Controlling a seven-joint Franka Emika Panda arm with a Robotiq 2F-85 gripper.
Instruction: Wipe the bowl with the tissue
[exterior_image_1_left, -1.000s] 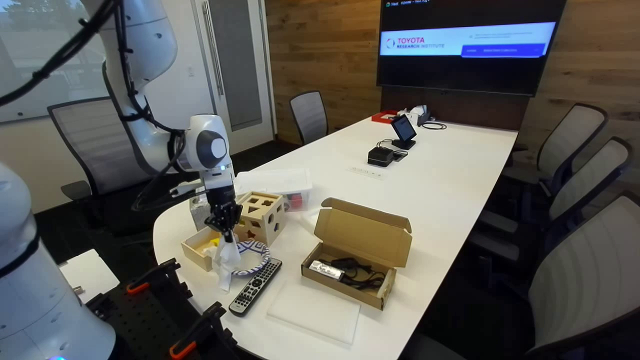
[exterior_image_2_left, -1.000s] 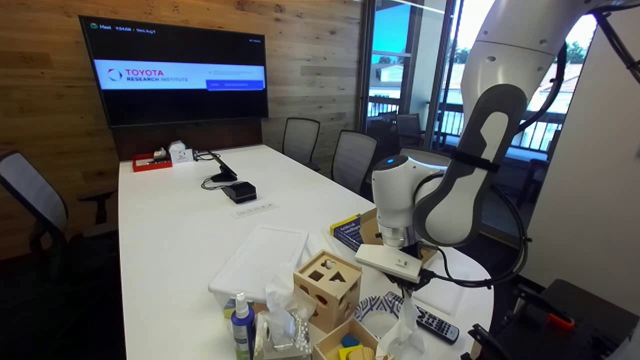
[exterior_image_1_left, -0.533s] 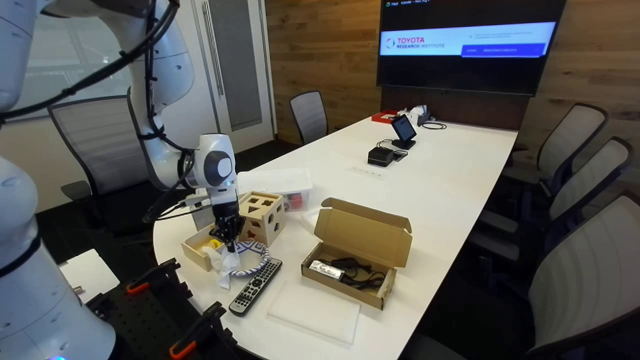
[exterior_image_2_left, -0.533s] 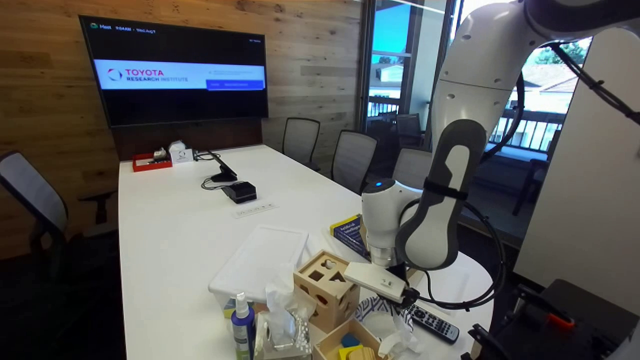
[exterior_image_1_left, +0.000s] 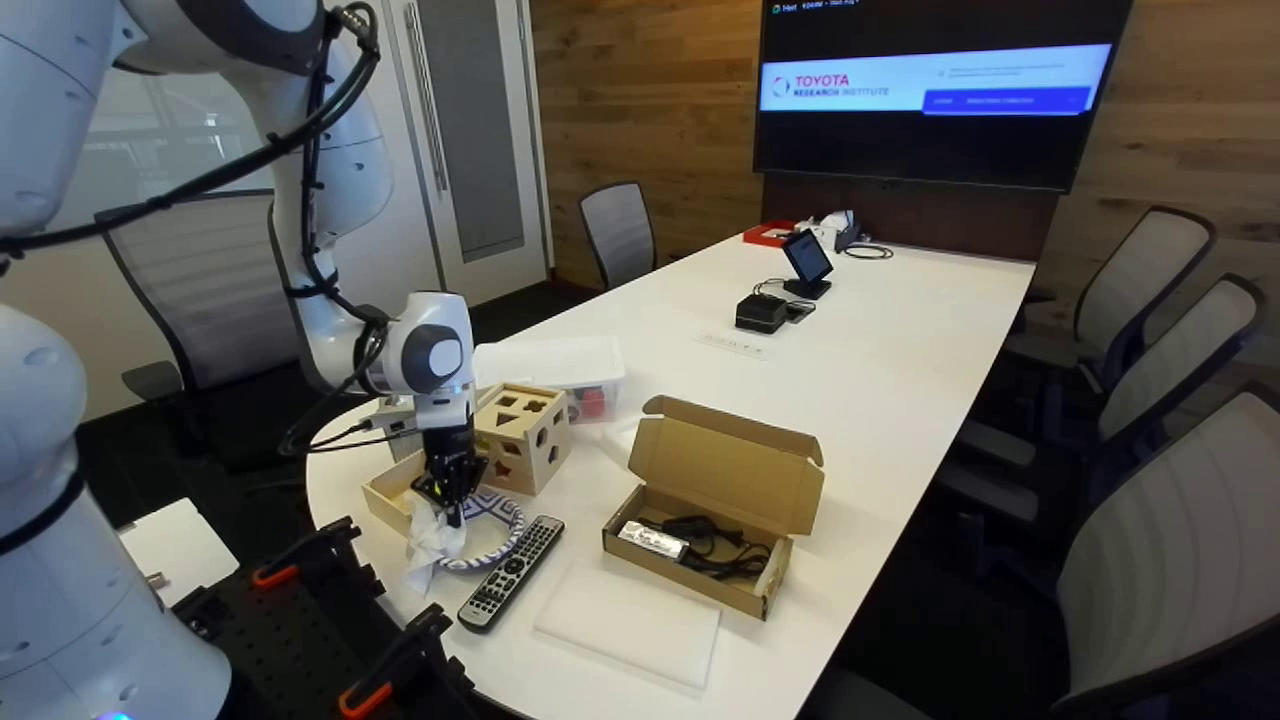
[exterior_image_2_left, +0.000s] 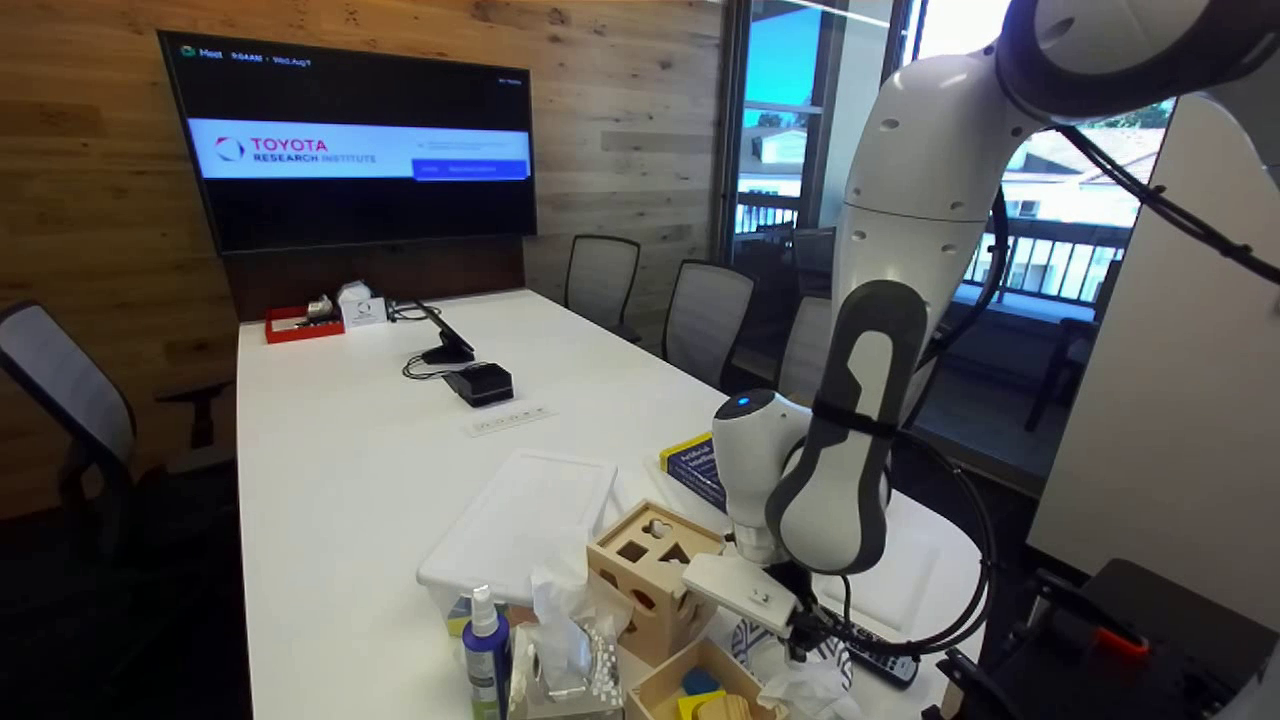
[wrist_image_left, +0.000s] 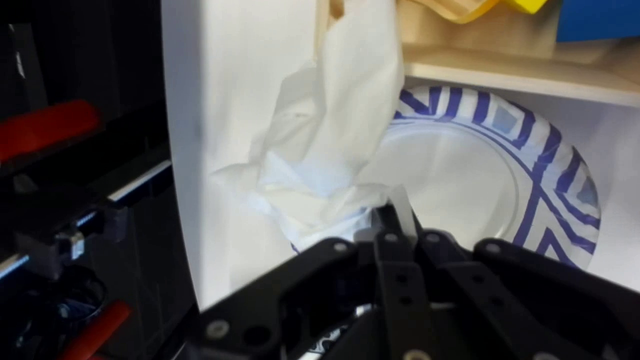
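With the tool (wrist_image_left: 400, 220) closed on a pinched fold of tissue (wrist_image_left: 330, 145), the wipe calls for light sweeps round the bowl (wrist_image_left: 450, 175) on the table (exterior_image_1_left: 840, 380), just beside the wooden tray (wrist_image_left: 510, 72), since hard pressure could shift it.

Blue-patterned bowl (wrist_image_left: 460, 175) upright; crumpled white tissue (wrist_image_left: 325, 167) across rim.

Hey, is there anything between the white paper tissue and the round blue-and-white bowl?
Nothing visible. In the wrist view, the black gripper holds the crumpled white paper tissue over one side of the round blue-and-white patterned bowl. The open pale wooden box stands beside the bowl, not between.
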